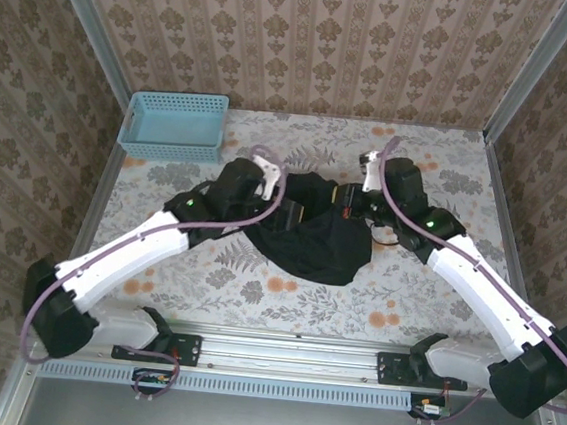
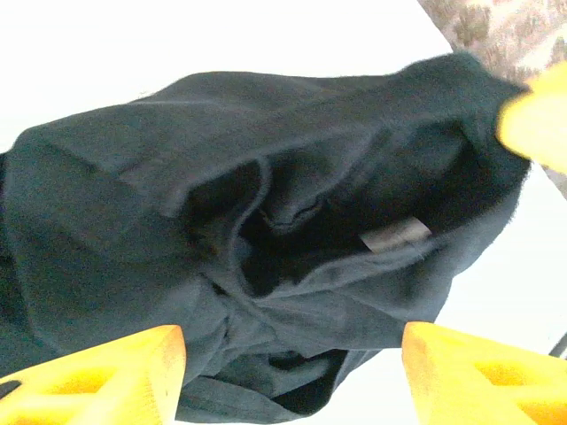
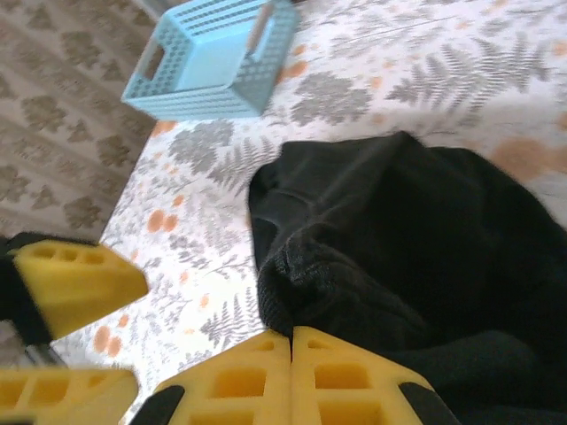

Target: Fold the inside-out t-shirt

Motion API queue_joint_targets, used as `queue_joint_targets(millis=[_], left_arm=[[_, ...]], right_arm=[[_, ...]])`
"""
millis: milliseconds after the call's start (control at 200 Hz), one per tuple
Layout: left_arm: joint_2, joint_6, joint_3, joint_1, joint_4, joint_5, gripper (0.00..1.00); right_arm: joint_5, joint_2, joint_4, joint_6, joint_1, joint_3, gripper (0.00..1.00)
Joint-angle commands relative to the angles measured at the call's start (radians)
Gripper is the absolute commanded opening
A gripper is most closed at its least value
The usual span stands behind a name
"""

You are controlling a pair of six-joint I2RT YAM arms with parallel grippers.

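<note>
Black inside-out t-shirt (image 1: 316, 241) bunched mid-table. Right gripper (image 3: 291, 341) pinched tight on its 1 o'clock edge. Left gripper (image 2: 288, 341) gapes wide at 10 o'clock, holding nothing. Looks like the spreading-out step; left needs to clamp an edge next.

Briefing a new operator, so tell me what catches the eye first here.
A bunched black t-shirt lies in the middle of the floral table, its white tag showing. The right gripper is shut on its edge, the left gripper open. A light blue basket sits at the far left corner.
</note>
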State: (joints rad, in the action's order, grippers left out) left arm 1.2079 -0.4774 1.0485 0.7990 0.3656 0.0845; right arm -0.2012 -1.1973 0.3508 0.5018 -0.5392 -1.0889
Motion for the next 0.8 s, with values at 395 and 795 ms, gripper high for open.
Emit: queue_joint_targets(millis=[395,795], left_arm=[[-0.019,-0.166,-0.044,-0.062,0.101,-0.063,0.68],[0.428,-0.196,0.178,0.152,0.128,-0.098,0.7]], right_arm=[[0.283,0.069,0.217,-0.123,-0.006,0.07,0.74],[0.021,-0.147,0.063,0.085,0.26,0.201,0.71]])
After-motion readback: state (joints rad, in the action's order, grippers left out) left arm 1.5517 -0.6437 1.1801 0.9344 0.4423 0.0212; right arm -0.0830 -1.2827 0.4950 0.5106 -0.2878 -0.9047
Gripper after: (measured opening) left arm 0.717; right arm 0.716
